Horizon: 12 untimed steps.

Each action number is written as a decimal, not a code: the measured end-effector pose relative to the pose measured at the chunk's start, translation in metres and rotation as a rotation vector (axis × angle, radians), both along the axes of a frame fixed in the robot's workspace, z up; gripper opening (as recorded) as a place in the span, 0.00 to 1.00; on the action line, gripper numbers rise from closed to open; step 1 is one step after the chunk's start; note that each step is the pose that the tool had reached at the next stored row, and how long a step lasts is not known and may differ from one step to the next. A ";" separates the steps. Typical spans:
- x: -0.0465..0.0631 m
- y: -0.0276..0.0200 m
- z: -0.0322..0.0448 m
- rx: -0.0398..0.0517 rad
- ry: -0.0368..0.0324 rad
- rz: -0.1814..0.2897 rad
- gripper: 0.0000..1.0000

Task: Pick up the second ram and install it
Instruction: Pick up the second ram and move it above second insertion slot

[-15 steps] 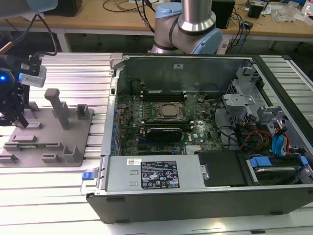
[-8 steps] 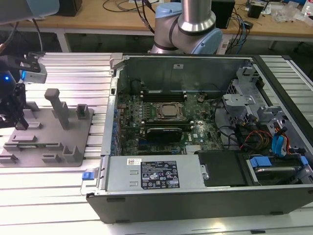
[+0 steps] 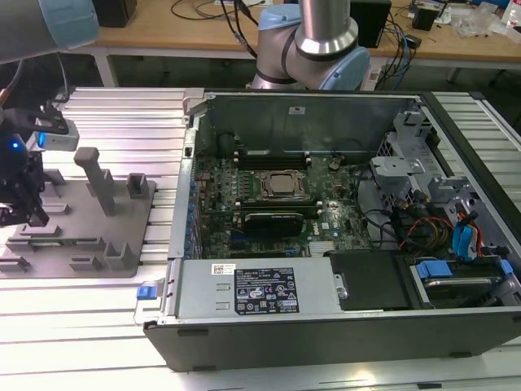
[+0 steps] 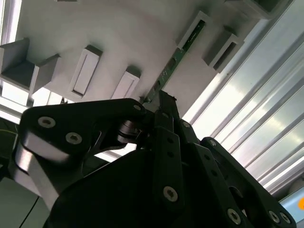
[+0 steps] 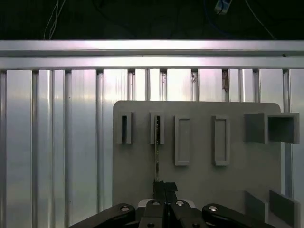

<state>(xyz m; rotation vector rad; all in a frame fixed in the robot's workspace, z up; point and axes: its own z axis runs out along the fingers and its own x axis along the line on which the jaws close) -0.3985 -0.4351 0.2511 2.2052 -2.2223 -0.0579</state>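
No ram stick in hand (image 5: 164, 185).

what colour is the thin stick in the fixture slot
Green; second ram, clearest in the second wrist view.

The second ram (image 5: 156, 156), a thin green circuit-board stick, stands on edge over the grey fixture plate (image 5: 199, 183), one end in a slotted block (image 5: 162, 128), the empty gripper (image 5: 164, 186) above it.

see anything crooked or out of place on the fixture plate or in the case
Nothing stands out. The second ram stands on edge, in line with its slot on the grey fixture plate, with the end effector above it. Nothing looks spilled or askew in the open computer case.
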 end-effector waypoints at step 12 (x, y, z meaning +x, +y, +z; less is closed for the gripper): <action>-0.005 -0.0077 -0.0244 -0.0001 0.0003 0.017 0.08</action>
